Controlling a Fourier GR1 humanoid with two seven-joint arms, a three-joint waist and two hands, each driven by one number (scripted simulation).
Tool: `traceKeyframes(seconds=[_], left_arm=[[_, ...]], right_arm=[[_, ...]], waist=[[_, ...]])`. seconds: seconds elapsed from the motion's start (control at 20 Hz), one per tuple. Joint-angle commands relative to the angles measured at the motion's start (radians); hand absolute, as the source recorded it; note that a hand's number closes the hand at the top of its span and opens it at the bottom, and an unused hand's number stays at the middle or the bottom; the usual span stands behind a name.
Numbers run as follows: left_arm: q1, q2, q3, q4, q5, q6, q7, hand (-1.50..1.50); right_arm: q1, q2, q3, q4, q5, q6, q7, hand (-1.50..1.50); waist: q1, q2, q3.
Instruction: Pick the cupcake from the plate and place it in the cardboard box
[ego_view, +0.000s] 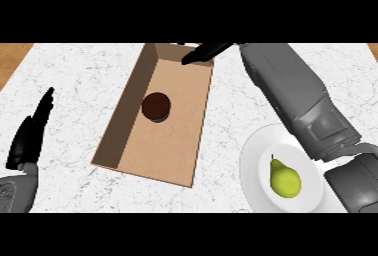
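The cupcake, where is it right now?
In the head view the cupcake sits inside the cardboard box, left of centre, below the right hand.

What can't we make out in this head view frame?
- Right hand: only dark fingers show at the far end of the cardboard box; the palm is cut off at the frame's top edge, so its state is unclear.
- Cupcake: seen from almost straight above as a dark round shape in the box; most of its side is not visible.
- Plate: the right forearm covers its right side; the pear shows fully.
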Motion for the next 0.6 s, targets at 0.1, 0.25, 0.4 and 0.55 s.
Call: traceKeyframes(seconds=[0.1,0.25,0.4,0.55], left_arm=[[0.034,-0.011,-0.007,-0.030,0.002,-0.002,-0.006,0.00],[0.015,0.001,0.002,-0.018,0.006,-0.010,-0.008,0.00],[0.005,0.021,0.017,-0.024,0.022,-0.033,0.013,0.00],[0.038,0.006,0.005,-0.017,0.014,-0.024,-0.041,0.00]], right_arm=[[0.050,-0.185,-0.033,0.082,0.005,0.144,-0.102,-1.50],[0.029,-0.221,-0.029,0.109,0.023,0.186,-0.115,-1.50],[0.079,-0.301,-0.011,0.121,0.047,0.300,-0.175,-1.50],[0.039,-0.333,0.015,0.134,0.085,0.332,-0.167,-1.50]], waist=[[0.006,0.008,0.001],[0.011,0.008,0.001],[0.010,0.011,0.002],[0.026,0.014,0.001]])
